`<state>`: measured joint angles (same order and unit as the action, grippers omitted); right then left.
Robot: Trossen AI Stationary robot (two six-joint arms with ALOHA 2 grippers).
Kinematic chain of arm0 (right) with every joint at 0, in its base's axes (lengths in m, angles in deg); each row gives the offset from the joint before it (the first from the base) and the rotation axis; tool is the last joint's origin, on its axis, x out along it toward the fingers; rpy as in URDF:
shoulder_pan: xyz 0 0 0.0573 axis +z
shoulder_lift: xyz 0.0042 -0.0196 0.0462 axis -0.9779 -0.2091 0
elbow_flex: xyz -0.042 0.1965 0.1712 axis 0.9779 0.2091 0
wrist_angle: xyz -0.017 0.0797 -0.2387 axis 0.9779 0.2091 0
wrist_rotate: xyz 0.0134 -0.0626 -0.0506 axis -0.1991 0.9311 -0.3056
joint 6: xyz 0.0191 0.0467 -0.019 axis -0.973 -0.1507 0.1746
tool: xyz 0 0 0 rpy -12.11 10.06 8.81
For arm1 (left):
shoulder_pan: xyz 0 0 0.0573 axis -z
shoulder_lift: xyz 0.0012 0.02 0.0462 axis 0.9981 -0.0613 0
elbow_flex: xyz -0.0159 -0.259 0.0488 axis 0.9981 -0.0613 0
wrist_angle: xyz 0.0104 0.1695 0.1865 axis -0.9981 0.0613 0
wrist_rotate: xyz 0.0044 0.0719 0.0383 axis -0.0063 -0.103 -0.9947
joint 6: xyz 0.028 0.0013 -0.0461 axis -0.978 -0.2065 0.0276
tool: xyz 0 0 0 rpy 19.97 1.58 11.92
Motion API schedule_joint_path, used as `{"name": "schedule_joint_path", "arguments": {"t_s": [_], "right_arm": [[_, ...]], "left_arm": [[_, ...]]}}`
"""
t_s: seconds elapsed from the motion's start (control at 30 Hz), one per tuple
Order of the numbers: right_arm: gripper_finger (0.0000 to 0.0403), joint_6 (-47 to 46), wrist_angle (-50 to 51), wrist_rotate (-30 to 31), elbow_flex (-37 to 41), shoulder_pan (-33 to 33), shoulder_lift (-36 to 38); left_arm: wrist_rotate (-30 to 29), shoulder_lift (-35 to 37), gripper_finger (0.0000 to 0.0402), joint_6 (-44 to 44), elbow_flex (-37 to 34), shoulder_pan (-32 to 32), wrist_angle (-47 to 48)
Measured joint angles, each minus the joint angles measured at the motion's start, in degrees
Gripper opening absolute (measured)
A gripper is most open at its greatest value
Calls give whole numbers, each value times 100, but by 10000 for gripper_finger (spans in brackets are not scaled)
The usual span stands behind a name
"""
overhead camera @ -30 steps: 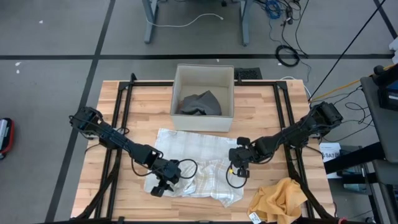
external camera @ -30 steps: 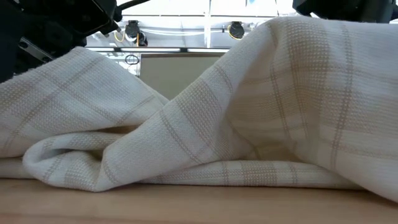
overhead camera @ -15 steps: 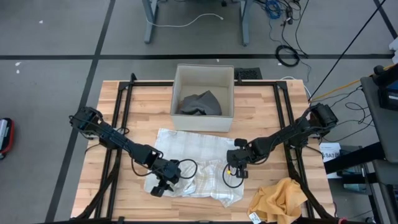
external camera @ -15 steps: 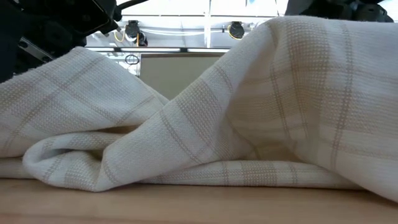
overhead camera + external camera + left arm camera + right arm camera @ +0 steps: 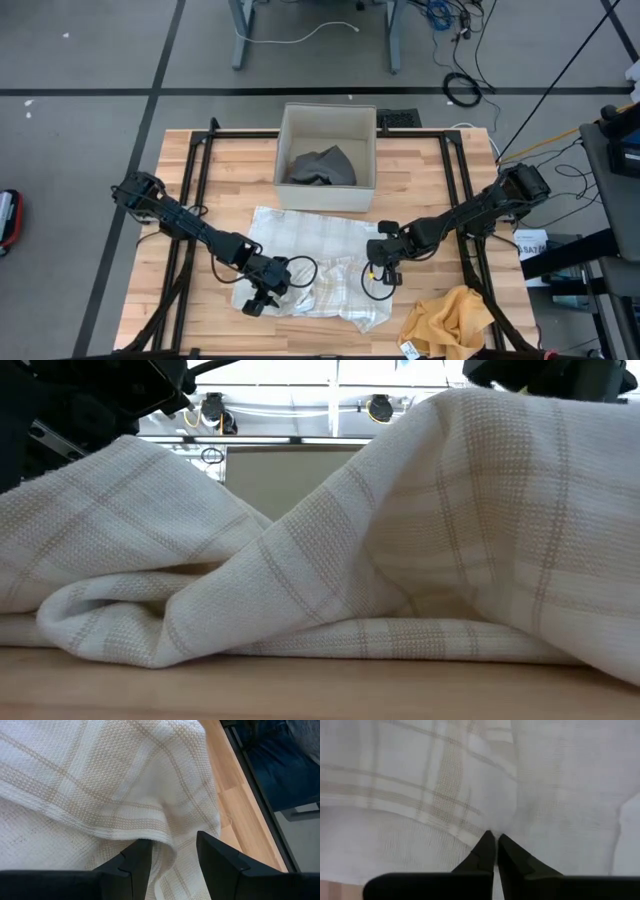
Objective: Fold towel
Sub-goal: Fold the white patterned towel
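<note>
Now right gripper [image 5: 494,840] pinching towel [image 5: 470,780] (left parted)

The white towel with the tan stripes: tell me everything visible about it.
The towel is white waffle-weave cloth with tan plaid lines, lying rumpled and partly bunched on the wooden table, in front of the box. The left gripper straddles a raised fold at its near left edge, fingers apart. The right gripper is shut, pinching its right side.

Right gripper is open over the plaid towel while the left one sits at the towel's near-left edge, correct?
Not quite: the right gripper is shut, fingers pinched together on the plaid towel, as the right wrist view shows. The left gripper does sit at the near-left edge.
</note>
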<state>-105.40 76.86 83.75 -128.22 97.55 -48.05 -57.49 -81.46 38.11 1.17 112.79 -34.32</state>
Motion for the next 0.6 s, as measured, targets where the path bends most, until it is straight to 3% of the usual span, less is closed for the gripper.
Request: {"name": "schedule_joint_path", "arguments": {"t_s": [0.27,0.6], "right_arm": [[3,70,483,9,-347,4,580],[1,-51,1923,778,-415,-156,821]], "left_arm": [[0,0,160,-55,0,0,2],[2,0,160,-59,0,-2,2]]}}
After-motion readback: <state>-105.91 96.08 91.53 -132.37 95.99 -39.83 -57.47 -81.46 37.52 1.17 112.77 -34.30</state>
